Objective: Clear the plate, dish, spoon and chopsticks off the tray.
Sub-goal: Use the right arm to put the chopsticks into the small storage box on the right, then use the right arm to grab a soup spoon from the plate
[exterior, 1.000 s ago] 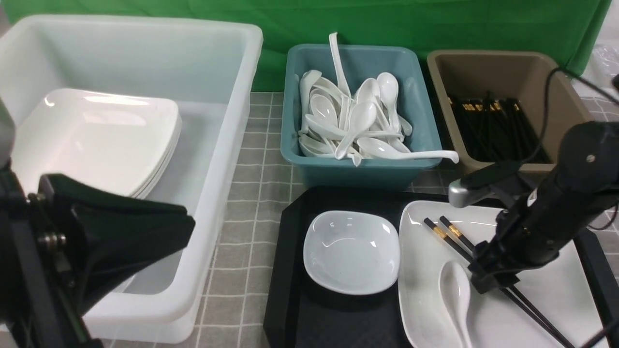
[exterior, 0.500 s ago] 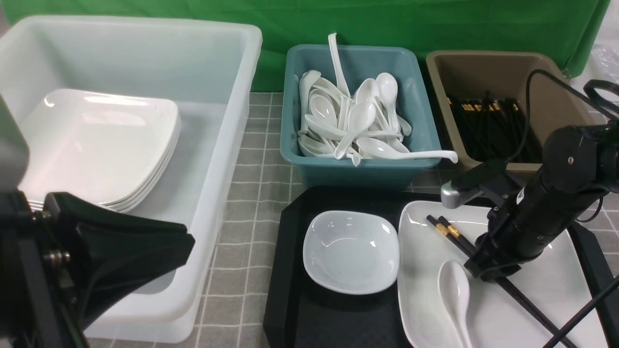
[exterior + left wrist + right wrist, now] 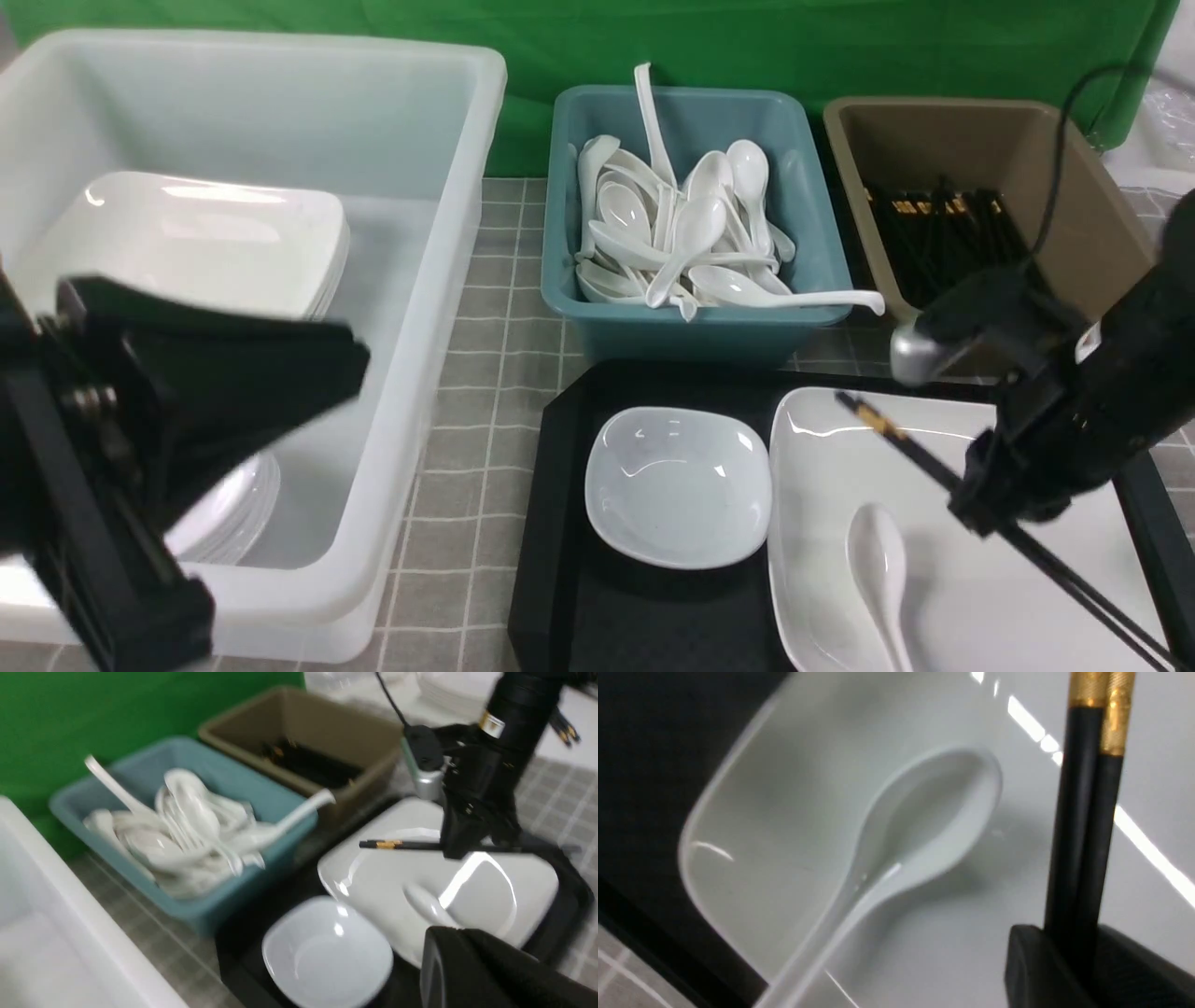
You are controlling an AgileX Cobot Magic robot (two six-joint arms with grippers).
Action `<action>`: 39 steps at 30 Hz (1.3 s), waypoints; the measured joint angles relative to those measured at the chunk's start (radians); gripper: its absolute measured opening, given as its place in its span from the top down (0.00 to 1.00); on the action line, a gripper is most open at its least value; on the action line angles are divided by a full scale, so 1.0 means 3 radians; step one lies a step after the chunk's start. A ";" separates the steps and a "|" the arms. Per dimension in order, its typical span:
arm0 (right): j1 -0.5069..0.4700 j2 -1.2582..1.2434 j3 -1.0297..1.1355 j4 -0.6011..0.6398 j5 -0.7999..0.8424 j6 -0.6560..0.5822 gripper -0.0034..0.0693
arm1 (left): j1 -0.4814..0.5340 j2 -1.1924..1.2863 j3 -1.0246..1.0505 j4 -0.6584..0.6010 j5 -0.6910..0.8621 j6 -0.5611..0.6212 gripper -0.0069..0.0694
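Note:
My right gripper is shut on the black gold-banded chopsticks and holds them tilted above the large white plate. In the right wrist view the chopsticks stand clamped side by side between the jaws, over the plate. The white spoon lies on the plate, bowl toward the far side. The small deep dish sits left of the plate on the black tray. My left gripper is shut and empty, hovering over the white tub at the left.
A big white tub on the left holds stacked plates. Behind the tray stand a teal tub full of white spoons and a brown tub with black chopsticks. A grey checked cloth covers the table.
My right gripper closed on the chopsticks and raised them off the plate, shifting to the right. The left arm rose a little over the white tub.

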State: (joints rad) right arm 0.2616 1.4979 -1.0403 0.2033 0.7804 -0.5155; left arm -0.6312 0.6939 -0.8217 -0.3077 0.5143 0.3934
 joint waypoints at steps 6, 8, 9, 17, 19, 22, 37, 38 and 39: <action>-0.0356 -0.0035 -0.0797 0.0613 -0.0339 0.0107 0.75 | 0.0000 0.0000 0.0000 -0.0012 -0.0685 0.0004 0.88; -0.0547 0.0180 -0.1206 0.0813 -0.0506 0.0111 0.75 | 0.0000 0.0000 0.0000 -0.0012 -0.0836 0.0004 0.88; -0.0563 0.0233 -0.1244 0.0850 -0.0546 0.0111 0.75 | 0.0000 0.0000 0.0000 -0.0012 -0.0856 0.0004 0.88; -0.0890 0.1586 -0.2663 0.1028 -0.1087 0.0341 0.75 | 0.0000 0.0000 0.0000 -0.0012 -0.0873 0.0004 0.88; -0.0923 0.1796 -0.2818 0.0995 -0.1071 0.0413 0.72 | 0.0000 0.0000 0.0000 -0.0012 -0.0863 0.0004 0.88; -0.0972 0.1959 -0.2901 0.0927 -0.0999 0.0521 0.57 | 0.0000 0.0000 0.0000 -0.0012 -0.0858 0.0005 0.88; -0.0591 0.0806 -0.2405 -0.0165 0.1227 0.1302 0.56 | 0.0000 0.0000 0.0000 0.0328 -0.0565 0.0002 0.88; -0.0564 0.0806 -0.2364 -0.0165 0.1226 0.1322 0.56 | 0.0000 0.0000 0.0000 0.0334 -0.0561 0.0002 0.88; -0.0353 0.0637 -0.1977 -0.0286 0.1273 0.1489 0.55 | 0.0000 0.0000 0.0000 0.0362 -0.0521 0.0002 0.88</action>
State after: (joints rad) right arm 0.1558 1.6891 -1.6334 0.1174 1.1623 -0.0687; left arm -0.6312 0.6939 -0.8217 -0.1991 0.3579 0.3941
